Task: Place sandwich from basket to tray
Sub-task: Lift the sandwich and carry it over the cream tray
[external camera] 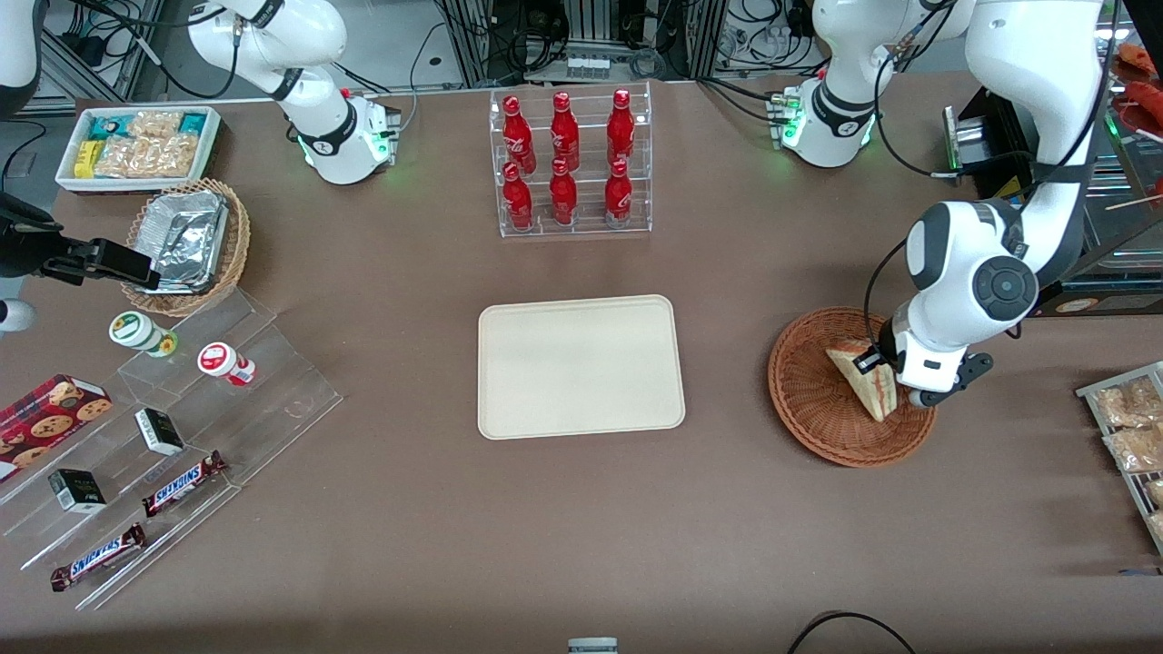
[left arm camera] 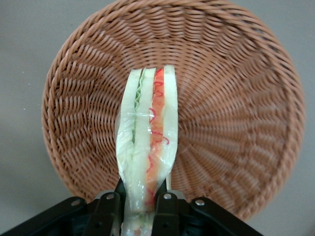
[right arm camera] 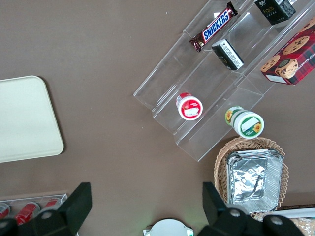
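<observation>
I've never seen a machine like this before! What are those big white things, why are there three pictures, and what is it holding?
The white things are robot arms. One camera looks down on the brown table from the front; the other two ride on the arms' wrists. The working arm's black two-finger gripper is above the round reddish-brown wicker basket and pinches a wrapped triangular white-bread sandwich with red and green filling. It should go onto the flat cream plastic tray, which lies mid-table with nothing on it. Around it are a clear rack of red bottles, chocolate bars on clear steps, and a tan basket with foil containers.
</observation>
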{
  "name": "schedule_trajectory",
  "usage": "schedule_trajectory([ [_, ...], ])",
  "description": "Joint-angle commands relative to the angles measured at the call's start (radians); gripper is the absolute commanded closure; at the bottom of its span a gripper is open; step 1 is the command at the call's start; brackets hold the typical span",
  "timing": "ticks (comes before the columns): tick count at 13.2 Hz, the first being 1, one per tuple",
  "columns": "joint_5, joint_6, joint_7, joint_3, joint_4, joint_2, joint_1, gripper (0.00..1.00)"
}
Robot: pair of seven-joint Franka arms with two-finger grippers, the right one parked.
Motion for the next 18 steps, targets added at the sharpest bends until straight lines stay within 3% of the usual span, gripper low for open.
schedule_trajectory([
  [1, 0.013, -0.094, 0.027, -0.008, 0.062, -0.020, -0.075, 1.00],
  [8, -0.009, -0.186, 0.085, -0.045, 0.280, 0.092, -0.262, 1.00],
  [18, -0.018, -0.174, -0.227, -0.046, 0.697, 0.465, -0.557, 1.00],
])
